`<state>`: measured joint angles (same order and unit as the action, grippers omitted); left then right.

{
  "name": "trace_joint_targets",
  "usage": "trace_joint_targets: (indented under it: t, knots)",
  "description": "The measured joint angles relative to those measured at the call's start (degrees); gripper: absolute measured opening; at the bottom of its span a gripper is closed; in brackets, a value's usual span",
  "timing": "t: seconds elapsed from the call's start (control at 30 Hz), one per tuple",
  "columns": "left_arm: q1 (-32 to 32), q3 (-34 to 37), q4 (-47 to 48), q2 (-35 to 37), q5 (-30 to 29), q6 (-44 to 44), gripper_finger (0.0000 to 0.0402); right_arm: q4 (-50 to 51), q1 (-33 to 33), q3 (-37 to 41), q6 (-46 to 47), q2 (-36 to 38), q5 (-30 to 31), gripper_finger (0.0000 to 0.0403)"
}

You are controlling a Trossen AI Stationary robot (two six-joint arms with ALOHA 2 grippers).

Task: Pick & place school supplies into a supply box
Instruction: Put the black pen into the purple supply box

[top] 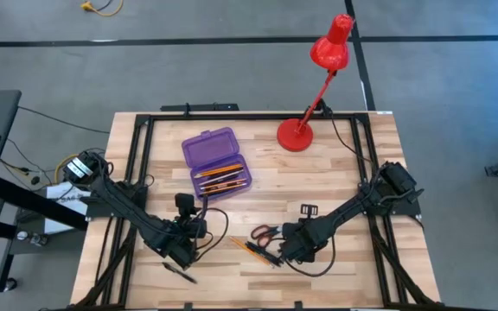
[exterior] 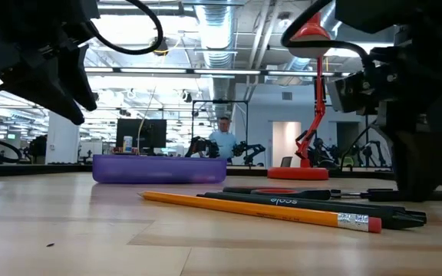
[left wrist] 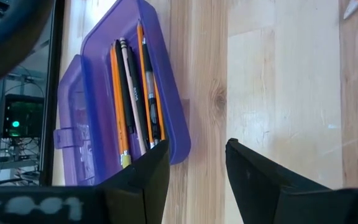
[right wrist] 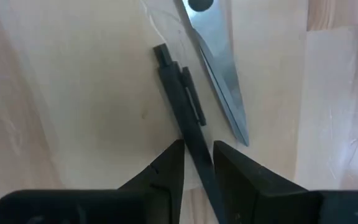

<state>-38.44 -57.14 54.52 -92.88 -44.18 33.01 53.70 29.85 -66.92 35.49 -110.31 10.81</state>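
Slim black plastic pen is lying on the wooden table, well short of the open translucent purple plastic supply box, just beside the steel blades of the red-handled scissors. It should be clamped squarely, lifted clear, the blades left undisturbed. Right gripper is narrowed around the pen's barrel, not yet grasping it. Left gripper, nearer the box, is released, empty.
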Motion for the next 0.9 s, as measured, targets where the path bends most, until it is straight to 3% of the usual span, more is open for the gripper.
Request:
trace_joint_targets:
  t: [0.27,0.43,0.6,0.9]
  knots:
    - [-0.02,0.00,0.00,0.00,0.15,0.00,0.0146,-1.10,-0.03,1.40,-4.06,0.01,-0.34,0.0082]
    - [-0.02,0.00,0.00,0.00,0.13,0.64,0.0146,-2.28,-1.52,1.49,-8.56,0.01,-4.27,0.0077]
    - [-0.02,0.00,0.01,0.00,0.20,1.04,0.0146,-4.48,-2.52,1.69,-10.74,0.04,-7.00,0.0056]
    - [-0.01,0.00,0.04,0.00,-0.14,0.97,0.0146,-6.00,-0.73,1.66,-8.19,0.08,-4.73,0.0009]
